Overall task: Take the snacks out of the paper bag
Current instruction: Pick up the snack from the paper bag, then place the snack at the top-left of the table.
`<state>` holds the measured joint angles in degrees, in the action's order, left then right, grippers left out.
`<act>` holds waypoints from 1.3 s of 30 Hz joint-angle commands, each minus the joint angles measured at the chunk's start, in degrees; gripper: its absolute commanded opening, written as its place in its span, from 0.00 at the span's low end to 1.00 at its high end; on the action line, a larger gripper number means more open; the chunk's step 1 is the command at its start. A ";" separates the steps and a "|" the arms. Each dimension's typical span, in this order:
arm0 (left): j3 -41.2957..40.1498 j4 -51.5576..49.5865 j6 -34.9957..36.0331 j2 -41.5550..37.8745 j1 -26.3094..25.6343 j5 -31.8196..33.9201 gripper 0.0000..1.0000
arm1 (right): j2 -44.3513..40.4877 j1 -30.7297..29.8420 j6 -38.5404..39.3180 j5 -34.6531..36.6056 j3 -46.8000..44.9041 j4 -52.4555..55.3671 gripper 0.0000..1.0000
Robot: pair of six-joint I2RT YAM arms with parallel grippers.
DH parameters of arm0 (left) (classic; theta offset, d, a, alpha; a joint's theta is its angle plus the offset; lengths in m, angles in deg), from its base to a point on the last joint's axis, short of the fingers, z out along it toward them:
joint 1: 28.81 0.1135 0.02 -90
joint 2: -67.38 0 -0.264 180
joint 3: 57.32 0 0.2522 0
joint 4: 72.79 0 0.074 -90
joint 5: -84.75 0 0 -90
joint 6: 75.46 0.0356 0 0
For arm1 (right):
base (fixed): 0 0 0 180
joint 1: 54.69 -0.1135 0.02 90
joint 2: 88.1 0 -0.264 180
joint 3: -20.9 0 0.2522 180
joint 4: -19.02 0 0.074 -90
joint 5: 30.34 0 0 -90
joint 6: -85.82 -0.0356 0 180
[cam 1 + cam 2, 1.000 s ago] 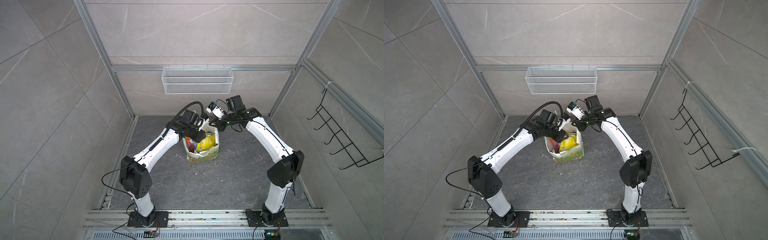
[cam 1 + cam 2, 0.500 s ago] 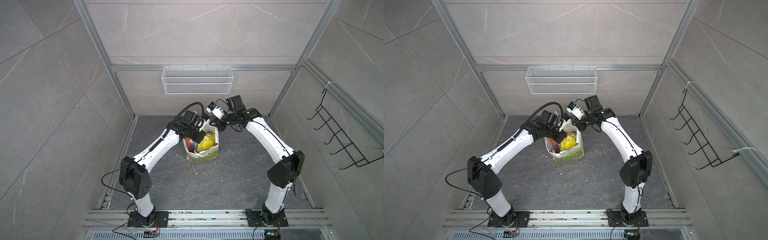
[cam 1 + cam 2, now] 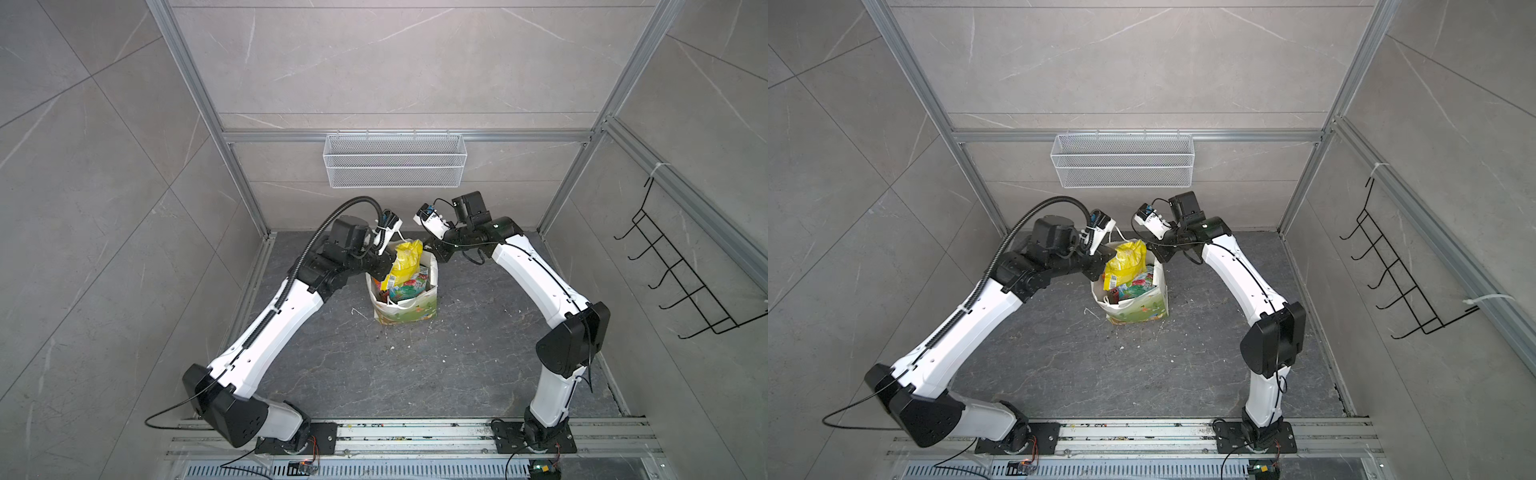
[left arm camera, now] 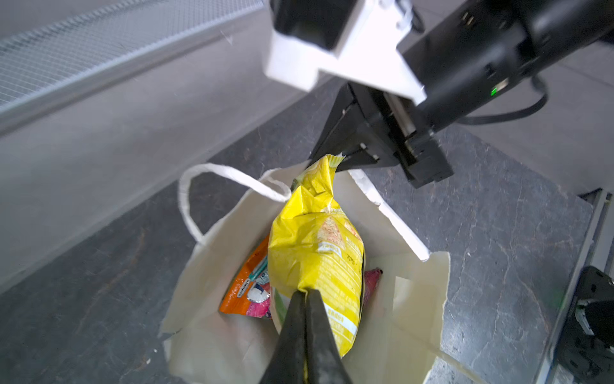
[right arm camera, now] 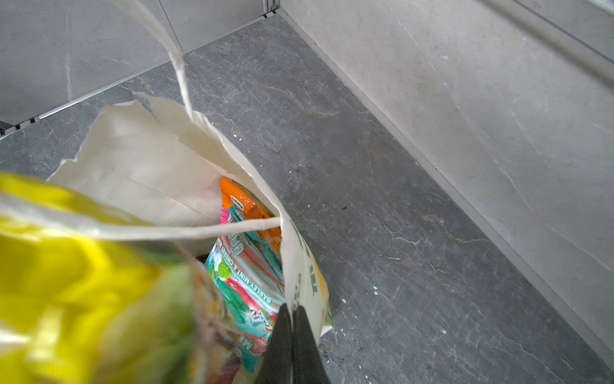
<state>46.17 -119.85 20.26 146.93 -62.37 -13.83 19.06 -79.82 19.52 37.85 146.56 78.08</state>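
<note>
Grey veined floor (image 3: 415, 374) under paper bag (image 3: 409, 309), mesh basket (image 3: 395, 160) on wall (image 3: 395, 83) behind; left gripper (image 4: 304, 293) pinching yellow packet (image 3: 405, 262), right gripper (image 5: 292, 310) pinching bag rim.

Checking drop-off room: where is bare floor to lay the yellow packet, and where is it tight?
Widest bare floor lies between the paper bag and the base rail. A narrower strip lies between bag and right wall. Crowded: over the bag mouth, where the left gripper holds the yellow packet and the right gripper pinches the rim.
</note>
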 commanded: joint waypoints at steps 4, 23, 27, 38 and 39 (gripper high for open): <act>-2.42 7.36 -2.51 -10.50 6.03 -0.15 0.00 | -4.41 -0.10 -1.79 1.39 -1.52 -4.13 0.00; -25.86 28.80 -13.75 -3.32 29.12 10.83 0.00 | -3.97 0.16 -2.61 3.56 -2.44 -3.86 0.00; -20.74 22.61 -6.93 5.52 28.39 21.66 0.00 | -3.80 0.16 -2.45 3.87 -2.23 -3.40 0.00; -12.68 21.36 14.40 22.86 25.21 41.42 0.00 | -2.65 0.18 -3.04 3.70 -1.65 -3.31 0.00; -12.68 22.15 16.02 23.76 25.17 41.56 0.00 | -2.57 0.20 -3.02 3.70 -1.68 -3.34 0.00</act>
<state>32.18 -100.15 27.45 168.83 -36.56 22.61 17.75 -79.79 17.79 41.50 144.05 76.20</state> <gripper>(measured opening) 0.047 0.046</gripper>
